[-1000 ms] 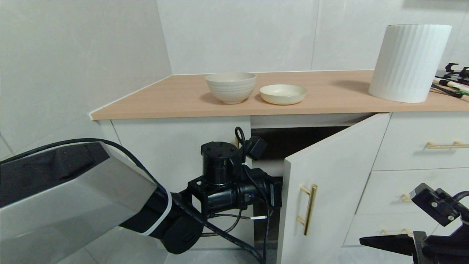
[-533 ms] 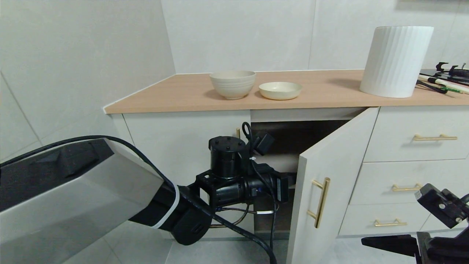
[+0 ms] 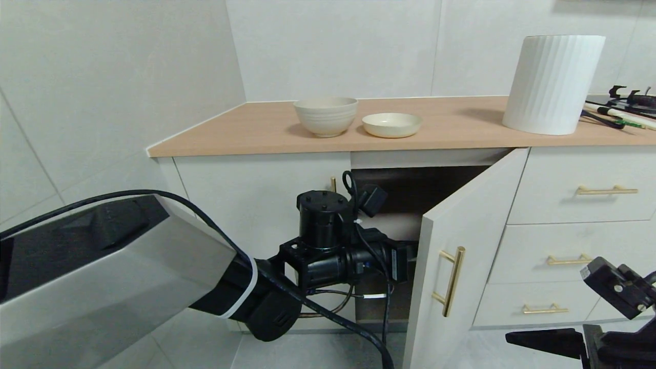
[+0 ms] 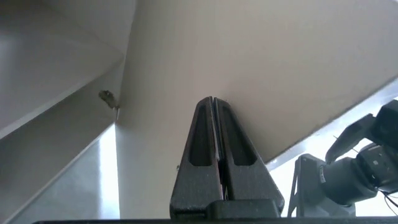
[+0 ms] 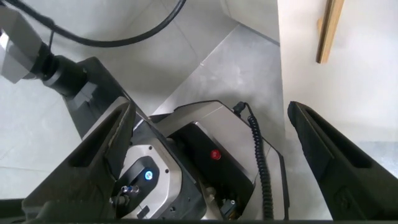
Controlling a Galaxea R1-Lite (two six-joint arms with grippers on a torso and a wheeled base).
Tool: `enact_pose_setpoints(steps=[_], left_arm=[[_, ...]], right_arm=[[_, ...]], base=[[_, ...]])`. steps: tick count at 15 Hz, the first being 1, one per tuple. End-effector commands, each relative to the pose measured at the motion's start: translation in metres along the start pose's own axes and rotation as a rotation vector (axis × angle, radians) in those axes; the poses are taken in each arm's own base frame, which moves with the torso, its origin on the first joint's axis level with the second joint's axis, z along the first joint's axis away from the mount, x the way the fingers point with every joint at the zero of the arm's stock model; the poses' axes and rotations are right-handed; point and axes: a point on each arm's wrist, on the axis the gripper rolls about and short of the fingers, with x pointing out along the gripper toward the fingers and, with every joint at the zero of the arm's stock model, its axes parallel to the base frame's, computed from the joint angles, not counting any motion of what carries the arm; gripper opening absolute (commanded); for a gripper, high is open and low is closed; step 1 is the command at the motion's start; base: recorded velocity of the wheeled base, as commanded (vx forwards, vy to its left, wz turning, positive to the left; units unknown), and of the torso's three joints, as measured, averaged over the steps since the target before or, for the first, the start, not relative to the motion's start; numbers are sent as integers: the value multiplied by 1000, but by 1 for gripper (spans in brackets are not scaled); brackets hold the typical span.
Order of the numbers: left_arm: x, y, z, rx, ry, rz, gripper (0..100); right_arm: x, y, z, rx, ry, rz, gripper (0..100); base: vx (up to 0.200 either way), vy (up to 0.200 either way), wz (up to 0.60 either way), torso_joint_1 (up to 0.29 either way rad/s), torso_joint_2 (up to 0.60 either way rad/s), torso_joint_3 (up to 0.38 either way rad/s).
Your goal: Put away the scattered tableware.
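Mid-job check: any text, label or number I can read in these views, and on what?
None can be read.
The bowl, the dish, the ribbed white container and the cabinet door show no print.
The pens at the right end of the counter are too small to tell.

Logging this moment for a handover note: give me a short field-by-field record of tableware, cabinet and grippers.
tableware: ribbed bowl and shallow dish, side by side on countertop
cabinet door: open
left gripper: shut, empty, at the cabinet opening
right gripper: open, empty, low over the floor
also: white ribbed container on countertop
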Motion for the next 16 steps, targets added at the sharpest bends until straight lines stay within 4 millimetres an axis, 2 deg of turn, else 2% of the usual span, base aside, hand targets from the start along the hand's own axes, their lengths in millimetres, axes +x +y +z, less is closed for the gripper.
enact_pose_setpoints(steps=[1, 5, 10, 14, 15, 16], left_arm=[[2, 1, 0, 0, 0, -2, 0], [3, 2, 0, -1, 2, -1, 0], [14, 2, -3, -15, 22, 56, 0], [22, -25, -1, 7, 24, 31, 0], [24, -46, -4, 20, 35, -20, 0], [17, -66, -7, 32, 49, -72, 0]], right_arm=[[0, 0, 0, 0, 2, 2, 100], [-1, 0, 0, -2, -2, 3, 100], [-1, 5, -2, -17, 7, 30, 100], [-5, 8, -3, -28, -11, 43, 100], [-10, 12, -3, -39, -22, 81, 100], [-16, 17, -7, -58, -28, 142, 100]], base=[[0, 0, 0, 0, 0, 0], [0, 0, 0, 0, 0, 0], [0, 0, 0, 0, 0, 0], [0, 0, 0, 0, 0, 0], [0, 0, 0, 0, 0, 0], [0, 0, 0, 0, 0, 0]])
